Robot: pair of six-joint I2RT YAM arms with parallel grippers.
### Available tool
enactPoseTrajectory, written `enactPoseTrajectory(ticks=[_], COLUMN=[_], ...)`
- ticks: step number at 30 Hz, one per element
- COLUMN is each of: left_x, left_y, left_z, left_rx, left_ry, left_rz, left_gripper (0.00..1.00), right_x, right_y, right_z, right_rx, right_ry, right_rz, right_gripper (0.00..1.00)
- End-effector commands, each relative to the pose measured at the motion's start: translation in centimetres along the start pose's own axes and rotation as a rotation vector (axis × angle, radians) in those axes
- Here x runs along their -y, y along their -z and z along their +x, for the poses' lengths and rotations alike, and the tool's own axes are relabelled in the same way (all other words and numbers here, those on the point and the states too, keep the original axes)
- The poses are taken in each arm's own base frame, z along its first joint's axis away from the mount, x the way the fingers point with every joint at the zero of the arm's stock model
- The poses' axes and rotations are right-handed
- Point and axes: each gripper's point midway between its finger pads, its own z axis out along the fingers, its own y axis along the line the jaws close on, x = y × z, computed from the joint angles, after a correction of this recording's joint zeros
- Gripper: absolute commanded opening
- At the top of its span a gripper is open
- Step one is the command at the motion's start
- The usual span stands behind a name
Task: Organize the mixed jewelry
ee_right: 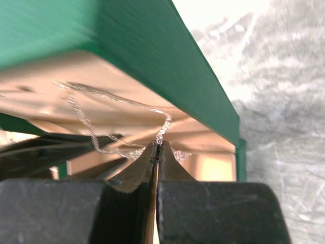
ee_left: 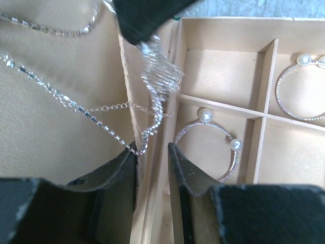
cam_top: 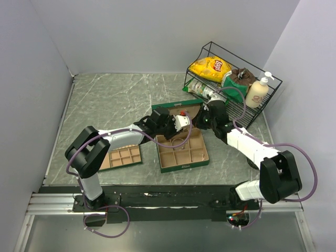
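**Bangles sorted, chains in a tangle at the far edge of the box**

The right gripper [ee_right: 157, 150] has its jaws pressed together on a fine chain [ee_right: 163, 127]. It holds the silvery strand in a bunched loop above the far wall of the green box [cam_top: 185, 166]. In the left wrist view that bunch hangs from the right gripper's dark tip, and one strand trails down to the tips of the left gripper [ee_left: 152, 152].

The left gripper's jaws stand apart, on either side of what looks like the box wall, and nothing is visibly clamped between them. The trailing strand ends right at one fingertip, but whether it touches cannot be told.

Two pieces look put away. A pearl bangle [ee_left: 205, 115] lies flat in one tan compartment, and a second bangle [ee_left: 303, 60] lies in a compartment to its right.

The chains are what is left. A rhinestone chain [ee_left: 51, 90] sprawls over the tan surface left of the wall, probably the inside of the opened lid. It seems to meet the lifted strand near the left fingertips, so the two may be snagged together.

The flat tray [cam_top: 119, 157] sits on the table left of the box. Its cells are too small to read from above.

My judgement is that the task is partly done, with the chains to be separated and placed.
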Motion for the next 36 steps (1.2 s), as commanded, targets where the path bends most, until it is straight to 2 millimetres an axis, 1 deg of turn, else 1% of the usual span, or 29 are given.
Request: enactPoseTrajectory(ticks=[1, 7, 10, 12, 13, 14, 19, 23, 28, 31, 36], left_x=[1.4, 1.5, 1.7, 1.6, 1.6, 1.6, 1.5, 1.8, 2.2, 2.5, 2.6], left_y=[-0.4, -0.3, -0.4, -0.3, -0.3, -0.3, -0.2, -0.2, -0.1, -0.1, 0.0], left_z=[-0.4, -0.4, 0.0, -0.2, -0.1, -0.2, -0.1, -0.3, -0.7, -0.5, -1.0], left_rx=[0.008, 0.006, -0.003, 0.002, 0.002, 0.004, 0.002, 0.013, 0.028, 0.016, 0.027], left_ry=[0.005, 0.004, 0.009, 0.008, 0.01, 0.009, 0.013, 0.012, 0.003, 0.002, 0.002], left_rz=[0.067, 0.071, 0.075, 0.068, 0.068, 0.065, 0.059, 0.076, 0.104, 0.122, 0.129], left_gripper=[0.34, 0.33, 0.33, 0.33, 0.33, 0.33, 0.33, 0.32, 0.3, 0.28, 0.26], right_x=[-2.6, -3.0, -3.3, -3.6, -3.6, -3.8, -3.5, -3.1, -2.8, -2.4, -1.7], right_y=[1.2, 1.3, 1.3, 1.5, 1.5, 1.8, 2.4, 2.3, 1.4, 1.1, 0.8], right_z=[-4.8, -6.0, -6.6, -7.0, -6.8, -7.2, -7.6, -7.4, -6.3, -6.0, -5.2], right_rx=[0.161, 0.205, 0.227, 0.246, 0.244, 0.257, 0.288, 0.289, 0.255, 0.251, 0.237], right_ry=[-0.061, -0.125, -0.155, -0.178, -0.184, -0.186, -0.218, -0.22, -0.232, -0.236, -0.222], right_rz=[-0.072, -0.075, -0.093, -0.11, -0.113, -0.124, -0.12, -0.104, -0.101, -0.085, -0.066], right_gripper=[0.0, 0.0, 0.0, 0.0, 0.0, 0.0, 0.0, 0.0, 0.0, 0.0, 0.0])
